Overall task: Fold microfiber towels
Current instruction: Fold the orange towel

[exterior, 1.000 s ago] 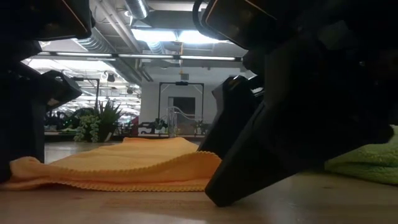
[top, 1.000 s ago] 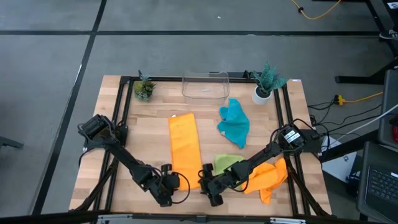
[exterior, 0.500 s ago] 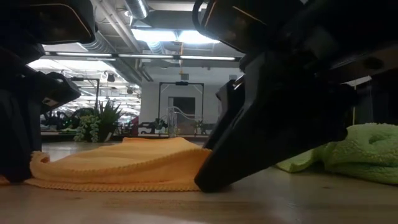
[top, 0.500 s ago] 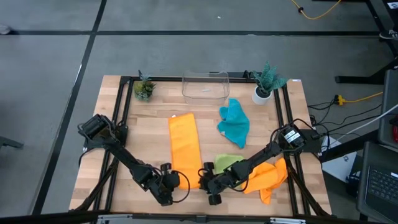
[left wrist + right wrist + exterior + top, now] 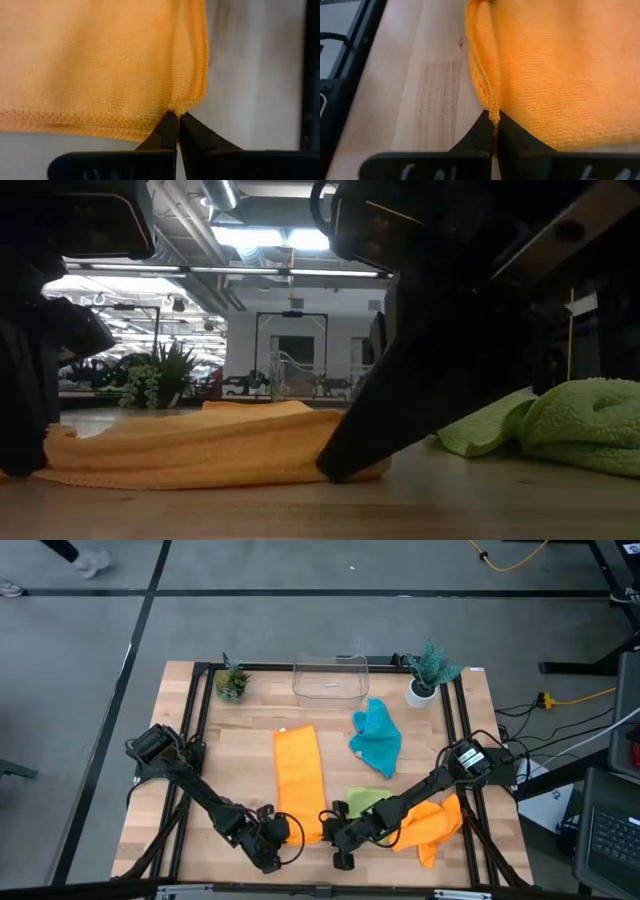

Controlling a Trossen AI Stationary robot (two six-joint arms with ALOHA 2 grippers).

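Clearly the weak point is how little cloth each pinch has: the left gripper [image 5: 177,120] has its fingers pressed together on the very tip of one near corner of the long orange microfiber towel [image 5: 297,780], and the right gripper [image 5: 493,122] is clamped the same way on the stitched hem of the other near corner. If either arm lifts fast or the two pull apart, I judge the soft pile could slide out of the thin dark fingertips, leaving one corner dropped and the fold skewed. Uneven lifting would also twist the strip, since it is limp and has no stiffness of its own. The towel lies flat as a narrow strip running from the near edge of the slatted wooden worktop [image 5: 195,755] toward its middle; its weave looks fine and knitted, with a zigzag overlock seam along the border. Just beside it near the front edge sits a crumpled lime green microfiber towel [image 5: 570,420], fluffy and looped, close enough that the right arm could drag it along. A second orange towel [image 5: 435,825] lies bunched under the right arm toward the right edge, and a rumpled teal-blue towel [image 5: 377,738] rests right of centre, in front of a clear plastic bin [image 5: 330,680] at the far edge.
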